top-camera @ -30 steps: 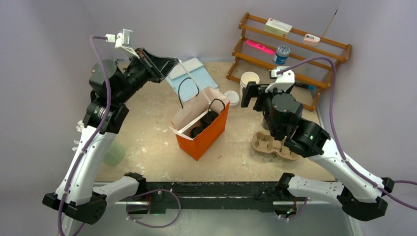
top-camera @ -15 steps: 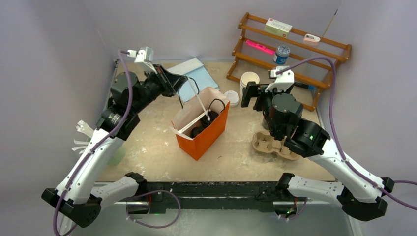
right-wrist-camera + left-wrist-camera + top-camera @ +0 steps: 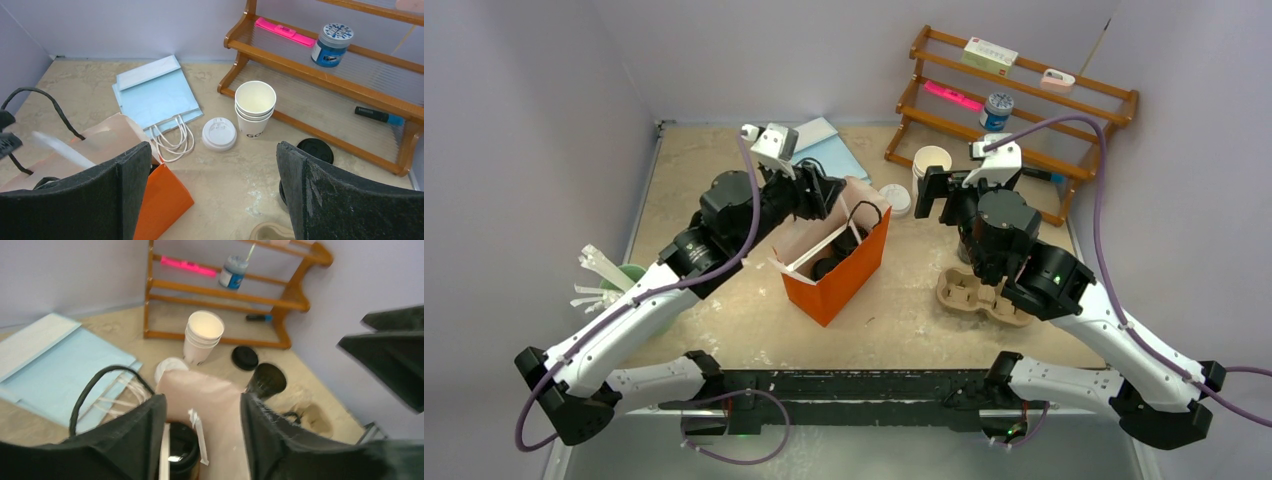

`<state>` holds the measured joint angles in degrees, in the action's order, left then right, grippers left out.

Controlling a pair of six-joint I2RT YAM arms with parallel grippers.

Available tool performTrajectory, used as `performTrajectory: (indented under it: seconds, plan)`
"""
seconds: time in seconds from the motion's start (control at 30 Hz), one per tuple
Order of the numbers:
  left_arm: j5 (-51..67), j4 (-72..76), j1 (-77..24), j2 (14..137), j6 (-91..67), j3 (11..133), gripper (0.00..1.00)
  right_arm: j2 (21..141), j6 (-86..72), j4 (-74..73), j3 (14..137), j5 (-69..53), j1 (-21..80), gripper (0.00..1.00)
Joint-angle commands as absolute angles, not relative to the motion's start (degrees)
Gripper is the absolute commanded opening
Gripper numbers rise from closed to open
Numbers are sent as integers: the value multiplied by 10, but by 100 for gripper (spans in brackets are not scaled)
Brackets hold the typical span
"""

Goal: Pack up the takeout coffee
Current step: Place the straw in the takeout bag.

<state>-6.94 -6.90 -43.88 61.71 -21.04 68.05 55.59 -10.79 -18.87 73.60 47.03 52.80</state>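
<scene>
1. The left tool (image 3: 200, 407) hung over the open orange bag (image 3: 844, 275) - its fingers stood apart, with nothing gripped between them.
2. The right tool (image 3: 214, 155) was wide apart and empty, above the tabletop (image 3: 235, 185).
3. Two black cups (image 3: 181, 452) sat inside the bag - a third black cup (image 3: 266, 381) stood on the tabletop just beside a black lid (image 3: 245, 358), near the wooden rack (image 3: 225, 292).

Letters "GO" on the stacked white cups (image 3: 252, 126)
</scene>
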Motion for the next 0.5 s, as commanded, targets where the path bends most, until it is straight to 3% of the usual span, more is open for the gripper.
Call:
performTrajectory:
  seconds: [0.0,0.23,0.4,0.47]
  plan:
    - [-98,-122,-446,590,-177,681,65,547,-103,-173,751,493,526,96]
    - [-146,-290,-446,513,-212,731,76,559,-121,-222,748,497,526,97]
    - [-226,-447,-445,549,-249,812,63,573,-156,-272,748,461,524,99]
    - [-251,-467,-445,556,-272,818,63,584,-198,-311,753,434,509,99]
